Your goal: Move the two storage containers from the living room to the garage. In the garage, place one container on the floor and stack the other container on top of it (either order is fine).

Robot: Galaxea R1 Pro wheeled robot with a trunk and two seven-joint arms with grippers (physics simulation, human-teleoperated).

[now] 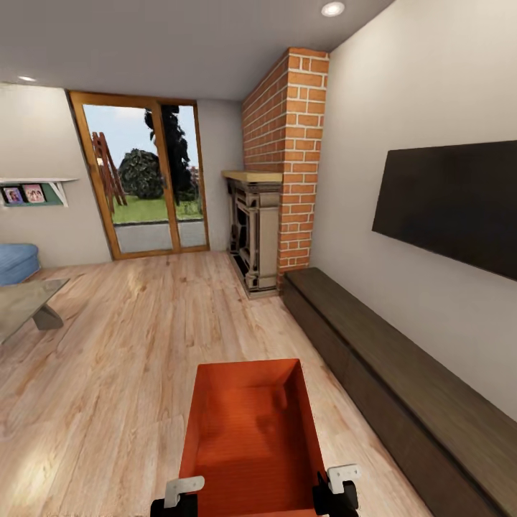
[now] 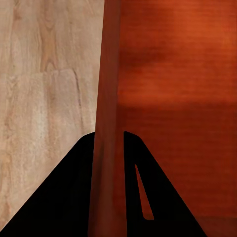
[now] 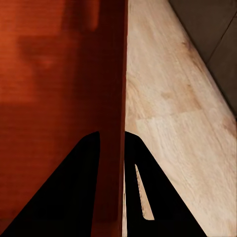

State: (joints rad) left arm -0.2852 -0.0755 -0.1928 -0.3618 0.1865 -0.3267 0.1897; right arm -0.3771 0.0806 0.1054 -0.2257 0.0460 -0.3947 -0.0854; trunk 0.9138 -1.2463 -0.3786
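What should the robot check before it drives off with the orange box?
1. Left hand pinching the box's side wall: ok, one finger on each side of the wall.
2. Right hand pinching the opposite wall: ok, same grip.
3. Orange box level: ok, it looks even in the head view.
4. Box empty: ok, nothing inside.
5. Wood floor ahead free to the glass doors: ok.
6. Low cabinet close on the right: cannot tell if turning clears it.

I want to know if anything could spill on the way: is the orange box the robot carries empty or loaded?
Empty. The head view looks straight into the storage container and shows only its bare bottom and walls.
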